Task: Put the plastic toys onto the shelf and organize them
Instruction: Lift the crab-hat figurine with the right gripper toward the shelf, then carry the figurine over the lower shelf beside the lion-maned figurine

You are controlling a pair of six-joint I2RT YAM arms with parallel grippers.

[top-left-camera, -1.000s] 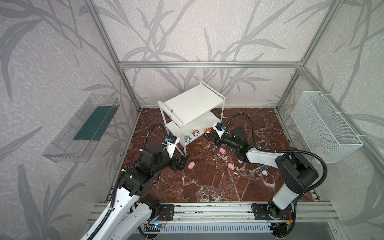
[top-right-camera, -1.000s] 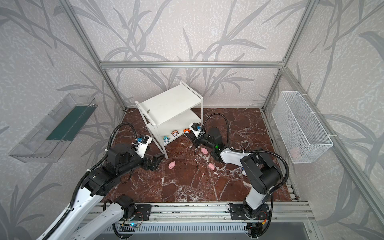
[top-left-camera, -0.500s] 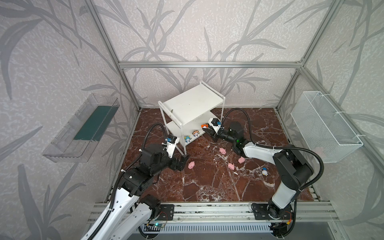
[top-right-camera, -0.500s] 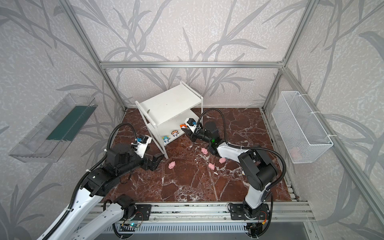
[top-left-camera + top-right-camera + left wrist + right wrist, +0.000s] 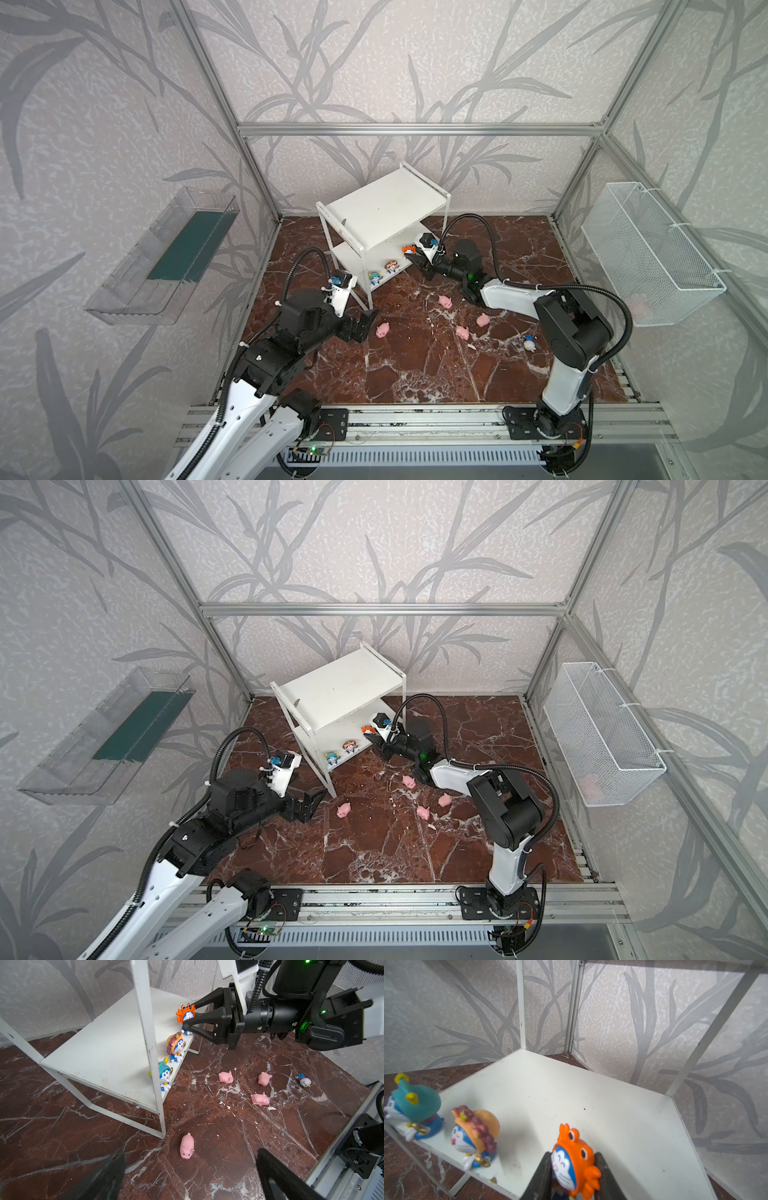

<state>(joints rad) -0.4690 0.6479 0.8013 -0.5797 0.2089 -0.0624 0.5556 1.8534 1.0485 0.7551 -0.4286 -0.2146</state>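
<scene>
Red-brown marbled worktop [image 5: 415, 374] fills the cell, with leaf-print walls behind and a white two-tier shelf [image 5: 380, 210] standing toward the back. The right end effector [image 5: 188, 1015] reaches in level at the open front of the lower board [image 5: 108, 1053]. Its jaws are closed narrow on the crab-hooded figurine [image 5: 576, 1159], pressing the orange hood from both sides. That toy is upright, its face turned out toward the arm, and it sits over the board's front edge at the end of a row. The lion-maned figurine [image 5: 175, 1047] is next along the edge and the teal-hooded figurine [image 5: 164, 1076] is beyond it, both standing free with gaps between. The release turns on where the held toy's base is against the board. Its feet look to be at the very lip, but I cannot tell whether they touch. On that showing it wants setting a little deeper before the jaws part, or it may tip off.

The left end effector [image 5: 360, 325] hangs high over the worktop, jaws spread wide and empty. A pink pig [image 5: 187, 1146] lies just ahead of it, roughly centred between the fingers [image 5: 104, 1174]. Its long axis runs along the reach, snout toward the wrist, and the left arm is much the nearer to it. Three other pigs [image 5: 259, 1099] are scattered mid-worktop, nearer the right arm. A blue-and-white figurine [image 5: 303, 1081] lies on its side further toward the right edge.
</scene>
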